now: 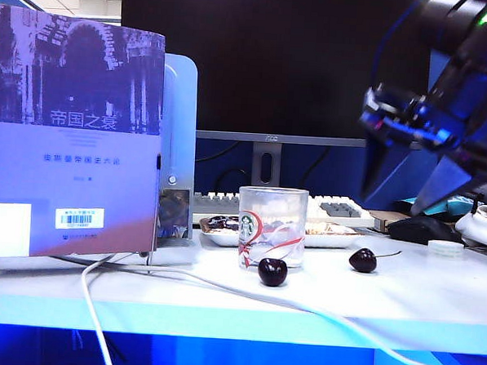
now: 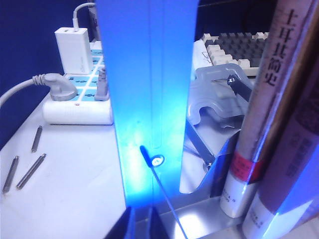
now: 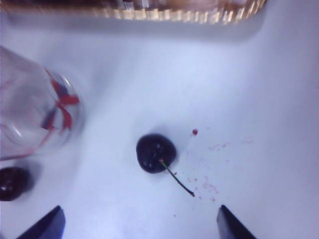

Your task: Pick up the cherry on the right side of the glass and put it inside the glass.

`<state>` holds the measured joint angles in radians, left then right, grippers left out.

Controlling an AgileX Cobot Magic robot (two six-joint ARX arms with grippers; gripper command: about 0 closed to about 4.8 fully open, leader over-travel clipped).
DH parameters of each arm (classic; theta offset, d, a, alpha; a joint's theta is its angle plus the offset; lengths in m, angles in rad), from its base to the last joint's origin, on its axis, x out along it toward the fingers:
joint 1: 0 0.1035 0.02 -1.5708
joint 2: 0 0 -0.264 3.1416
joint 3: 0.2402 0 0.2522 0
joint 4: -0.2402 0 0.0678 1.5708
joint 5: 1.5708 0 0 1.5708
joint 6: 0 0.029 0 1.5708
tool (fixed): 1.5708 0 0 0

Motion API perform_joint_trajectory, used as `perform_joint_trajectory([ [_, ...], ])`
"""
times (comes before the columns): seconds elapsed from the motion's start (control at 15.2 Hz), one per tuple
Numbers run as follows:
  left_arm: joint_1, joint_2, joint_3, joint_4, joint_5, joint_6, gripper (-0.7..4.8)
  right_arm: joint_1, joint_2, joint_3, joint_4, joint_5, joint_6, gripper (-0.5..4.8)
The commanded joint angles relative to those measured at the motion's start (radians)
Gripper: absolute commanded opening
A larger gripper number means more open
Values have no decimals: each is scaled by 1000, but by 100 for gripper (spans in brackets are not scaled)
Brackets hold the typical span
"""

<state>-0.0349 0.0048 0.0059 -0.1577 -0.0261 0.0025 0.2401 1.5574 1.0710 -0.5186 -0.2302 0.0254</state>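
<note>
We see the right gripper [image 3: 137, 221] hanging above the surface [image 1: 434, 295] at the right of the scene, its jaws spread wide and holding nothing. The cherry [image 1: 363, 260] with the long stem lies on the surface just right of the glass [image 1: 271, 226], apart from it and beneath the gripper; in the right wrist view the cherry [image 3: 156, 153] sits between the two fingertips [image 3: 47, 225], clear of both. A second dark cherry [image 1: 272, 271] rests just in front of the glass. The glass stands upright. The left gripper is shut; its wrist view shows a blue upright panel [image 2: 147, 89], a power strip [image 2: 77, 102] and books [image 2: 269, 114].
</note>
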Motion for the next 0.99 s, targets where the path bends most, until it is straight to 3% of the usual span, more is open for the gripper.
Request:
perform_joint_trajectory([
  [0.07,0,-3,0,-12,4,-3,53,2,59,48,-31,-21,-8,400],
  [0.33,0,-3,-1,-12,5,-3,53,14,90,61,-19,-62,-7,400],
  [0.99,1,-3,0,-13,4,-3,53,27,187,86,7,-58,-8,399],
])
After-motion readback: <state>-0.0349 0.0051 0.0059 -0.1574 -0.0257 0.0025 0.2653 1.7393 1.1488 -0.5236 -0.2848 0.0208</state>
